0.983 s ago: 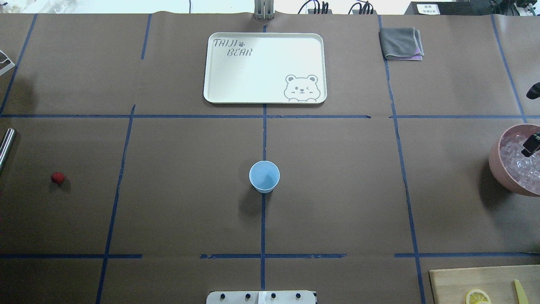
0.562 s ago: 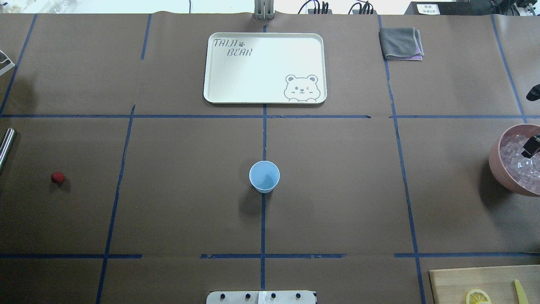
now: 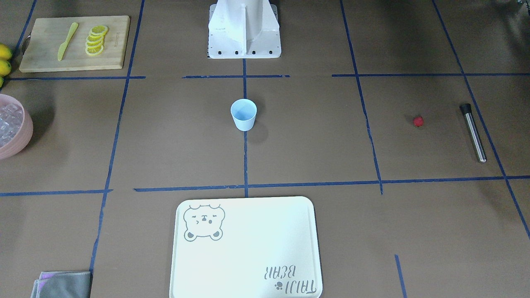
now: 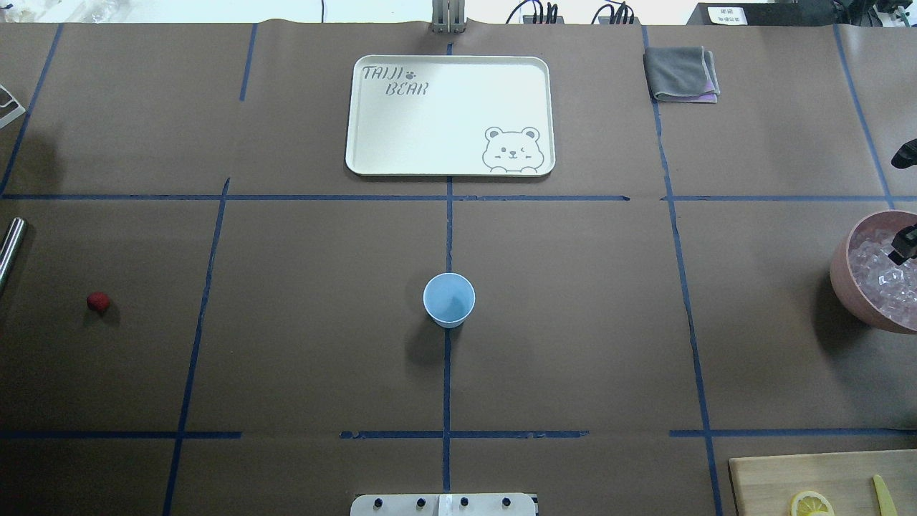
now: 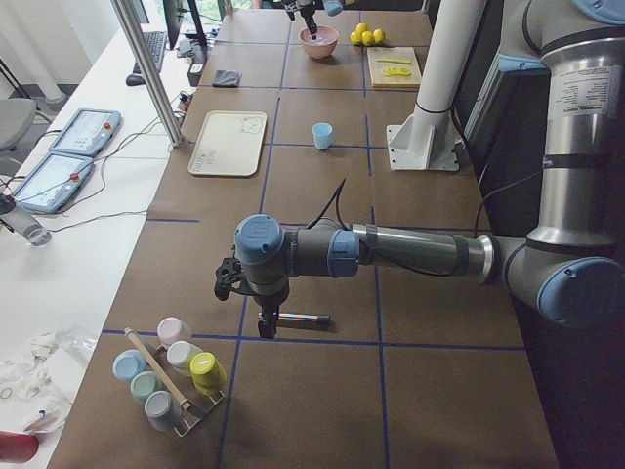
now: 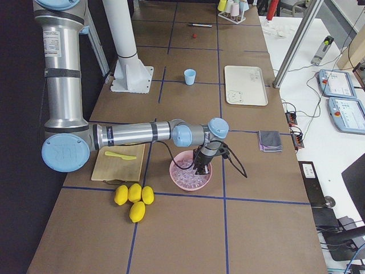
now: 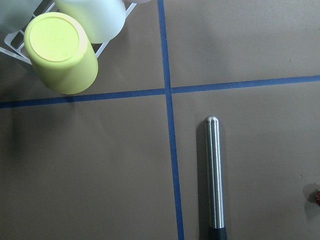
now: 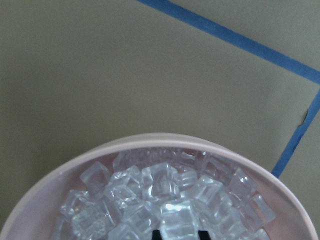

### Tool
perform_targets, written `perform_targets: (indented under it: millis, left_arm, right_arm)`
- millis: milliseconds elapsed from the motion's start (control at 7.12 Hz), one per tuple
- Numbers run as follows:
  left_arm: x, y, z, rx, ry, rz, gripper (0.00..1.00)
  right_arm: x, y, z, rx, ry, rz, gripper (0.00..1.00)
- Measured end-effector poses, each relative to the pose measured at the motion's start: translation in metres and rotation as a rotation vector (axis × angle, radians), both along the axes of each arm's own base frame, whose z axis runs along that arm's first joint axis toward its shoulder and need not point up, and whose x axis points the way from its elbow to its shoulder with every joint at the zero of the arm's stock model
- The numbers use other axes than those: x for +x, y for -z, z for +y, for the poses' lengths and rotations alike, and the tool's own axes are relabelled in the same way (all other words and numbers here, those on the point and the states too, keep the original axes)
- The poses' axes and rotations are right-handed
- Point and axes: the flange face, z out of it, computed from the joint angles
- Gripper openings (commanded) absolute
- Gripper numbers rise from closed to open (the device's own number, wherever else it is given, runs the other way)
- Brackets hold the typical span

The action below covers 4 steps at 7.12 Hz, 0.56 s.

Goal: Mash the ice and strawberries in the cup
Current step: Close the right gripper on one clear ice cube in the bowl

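Step in hand, as I judge it: fetching ice. Right end effector (image 8: 178,233) is closed on one cube of ice (image 8: 150,195) in the pink bowl (image 8: 125,142) at the right edge. Cup (image 4: 448,299) is empty at centre, strawberry (image 4: 98,302) lies well left. Left end effector (image 5: 264,327): empty; cannot tell whether it is open or closed. Next move calls for lifting the cube and carrying it to the cup.

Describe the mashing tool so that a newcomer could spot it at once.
Start at the light-blue cup in the middle of the brown table and go toward the robot's left, past the small red berry. Just beyond it, not touching, a slim steel rod lies flat. It alone is long and shiny, with a black cap on one end.
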Motion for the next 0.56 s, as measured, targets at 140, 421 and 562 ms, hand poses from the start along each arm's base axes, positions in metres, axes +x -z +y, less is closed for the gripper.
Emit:
perform_targets:
  millis: [140, 421, 562]
  left_arm:
    - [0.000, 0.001, 0.000, 0.002, 0.000, 0.000, 1.00]
    - [0.000, 0.005, 0.000, 0.008, 0.001, 0.000, 1.00]
    - [0.000, 0.006, 0.000, 0.011, 0.001, 0.000, 1.00]
  right_arm:
    - [0.002, 0.004, 0.000, 0.013, 0.000, -0.001, 0.02]
    - [0.029, 0.019, -0.003, 0.045, -0.047, -0.008, 0.01]
    - [0.046, 0.028, -0.005, 0.057, -0.081, -0.012, 0.01]
